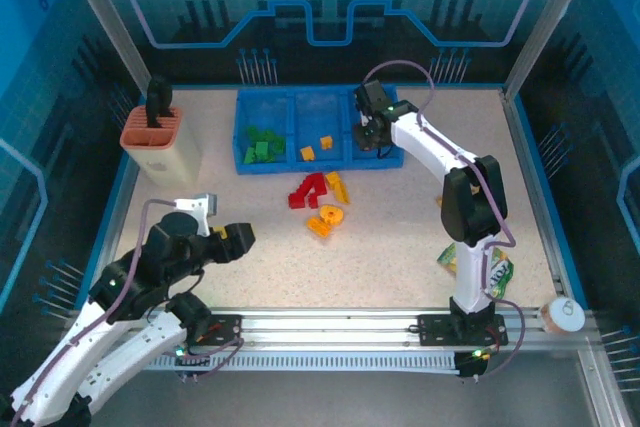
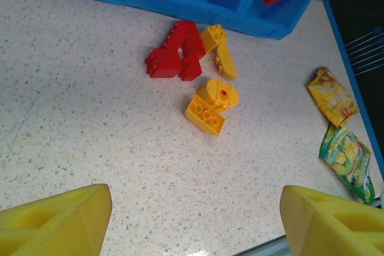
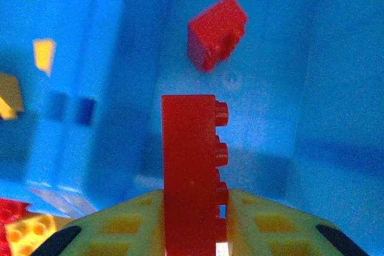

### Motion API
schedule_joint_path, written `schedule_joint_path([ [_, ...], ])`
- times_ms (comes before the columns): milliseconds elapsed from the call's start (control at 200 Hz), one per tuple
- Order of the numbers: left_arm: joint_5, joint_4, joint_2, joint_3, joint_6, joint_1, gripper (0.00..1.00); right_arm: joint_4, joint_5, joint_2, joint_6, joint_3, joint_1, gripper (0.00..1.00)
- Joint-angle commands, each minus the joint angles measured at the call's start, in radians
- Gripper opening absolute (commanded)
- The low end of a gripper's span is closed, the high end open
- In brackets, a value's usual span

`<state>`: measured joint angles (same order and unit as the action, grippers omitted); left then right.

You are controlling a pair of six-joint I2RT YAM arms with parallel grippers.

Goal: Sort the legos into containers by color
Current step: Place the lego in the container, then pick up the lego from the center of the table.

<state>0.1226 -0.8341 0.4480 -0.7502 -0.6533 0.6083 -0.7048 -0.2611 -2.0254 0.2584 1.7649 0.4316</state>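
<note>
The blue tray (image 1: 300,168) of three containers stands at the back centre. Green legos (image 1: 262,144) lie in its left compartment and orange-yellow ones (image 1: 317,147) in the middle one. My right gripper (image 1: 372,137) hangs over the right compartment, shut on an upright red brick (image 3: 189,166). Below it another red brick (image 3: 216,31) lies on the blue floor (image 3: 264,106). On the table in front of the tray are loose red legos (image 1: 308,192) (image 2: 177,58) and orange-yellow legos (image 1: 328,215) (image 2: 207,112). My left gripper (image 1: 235,237) (image 2: 195,220) is open and empty, near and left of that pile.
A beige holder with an orange rim (image 1: 160,142) stands at the back left with a black tool in it. Snack bags (image 1: 480,267) (image 2: 333,97) lie by the right arm's base. A small orange-and-white cup (image 1: 563,315) sits at the near right corner.
</note>
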Motion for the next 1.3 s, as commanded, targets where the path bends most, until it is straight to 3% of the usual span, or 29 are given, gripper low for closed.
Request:
schedule_joint_path([
  [0, -0.016, -0.003, 0.013, 0.014, -0.008, 0.009, 0.75, -0.034, -0.009, -0.029, -0.003, 0.046, -0.009, 0.34],
  [45, -0.018, 0.003, 0.021, 0.013, -0.005, 0.009, 0.75, -0.028, 0.002, -0.030, 0.001, 0.034, -0.008, 0.43],
  [100, -0.023, 0.012, 0.033, 0.014, -0.001, 0.010, 0.75, -0.006, 0.017, -0.023, 0.006, 0.000, -0.009, 0.66],
  [170, -0.029, 0.015, 0.057, 0.013, 0.004, 0.012, 0.75, 0.037, 0.023, 0.023, 0.022, -0.075, -0.006, 0.73],
  [405, -0.066, 0.061, 0.141, 0.043, -0.001, 0.040, 0.76, 0.210, 0.094, 0.338, 0.063, -0.342, 0.016, 0.77],
  [635, -0.090, 0.205, 0.362, 0.039, -0.007, 0.118, 0.77, 0.287, 0.124, 0.639, 0.100, -0.553, 0.063, 0.83],
  [810, -0.118, 0.283, 0.583, -0.009, 0.020, 0.140, 0.77, 0.312, 0.122, 0.796, 0.140, -0.710, 0.094, 0.84],
  [920, -0.136, 0.341, 0.749, -0.047, 0.064, 0.140, 0.78, 0.422, 0.145, 0.887, 0.190, -0.893, 0.111, 0.84],
  [1126, -0.109, 0.320, 1.070, -0.207, 0.129, 0.144, 0.76, 0.508, 0.156, 0.996, 0.277, -1.130, 0.148, 0.84],
  [1296, -0.044, 0.261, 1.253, -0.342, 0.182, 0.144, 0.76, 0.494, 0.142, 1.085, 0.296, -1.210, 0.157, 0.84],
])
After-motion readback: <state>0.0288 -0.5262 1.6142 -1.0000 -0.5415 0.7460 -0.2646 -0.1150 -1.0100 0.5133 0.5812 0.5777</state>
